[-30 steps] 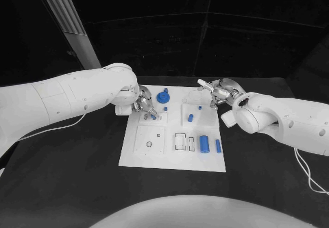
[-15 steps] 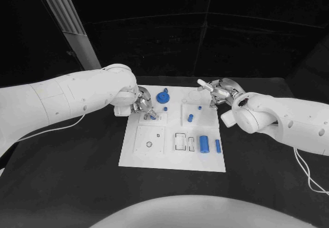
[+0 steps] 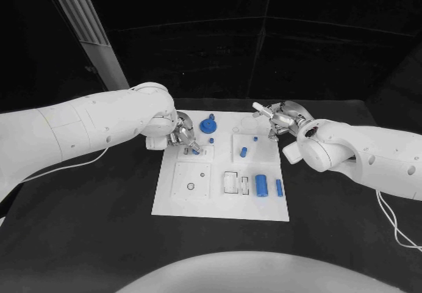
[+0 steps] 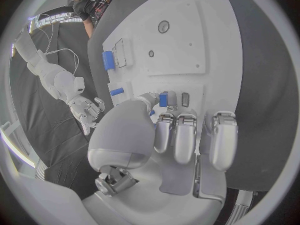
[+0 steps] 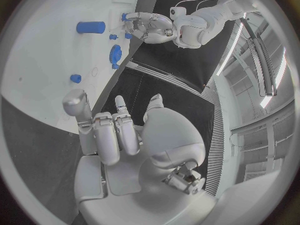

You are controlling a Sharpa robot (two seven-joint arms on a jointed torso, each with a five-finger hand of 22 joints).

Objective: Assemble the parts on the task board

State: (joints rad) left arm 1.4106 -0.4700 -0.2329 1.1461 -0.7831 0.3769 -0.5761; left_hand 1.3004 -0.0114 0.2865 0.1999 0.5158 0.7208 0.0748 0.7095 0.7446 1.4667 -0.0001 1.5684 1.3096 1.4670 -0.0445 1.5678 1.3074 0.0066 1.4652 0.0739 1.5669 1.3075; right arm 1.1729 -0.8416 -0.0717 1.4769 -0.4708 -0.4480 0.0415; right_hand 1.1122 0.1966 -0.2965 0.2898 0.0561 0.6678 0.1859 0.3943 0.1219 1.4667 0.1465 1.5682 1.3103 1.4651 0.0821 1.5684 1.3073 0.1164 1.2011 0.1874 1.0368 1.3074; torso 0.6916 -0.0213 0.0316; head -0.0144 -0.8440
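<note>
On the black table (image 3: 88, 207) the white task board (image 3: 222, 201) lay in the middle, between the two arms. Over its far left part the left hand (image 3: 182, 137) hovered with its fingers (image 4: 185, 137) curled downward, and a small blue part (image 4: 163, 99) sat pinched between the thumb and a fingertip, right beside a dark slot in the board; whether the part already touched the board could not be told. At the far right corner of the board the right hand (image 3: 280, 119) was poised with its fingers (image 5: 106, 135) loosely apart and nothing between them. Near the board's far edge stood a round blue part with a knob (image 3: 208, 126). A small blue peg (image 3: 212, 140) lay just nearer than it, and another short blue piece (image 3: 244, 150) rested on a raised white square close to the right hand. Toward the near right of the board a blue cylinder (image 3: 261, 182) lay upright in the picture, with a slimmer blue bar (image 3: 280, 187) just beside it. A white cable (image 3: 71, 165) trailed from the left arm across the table.
</note>
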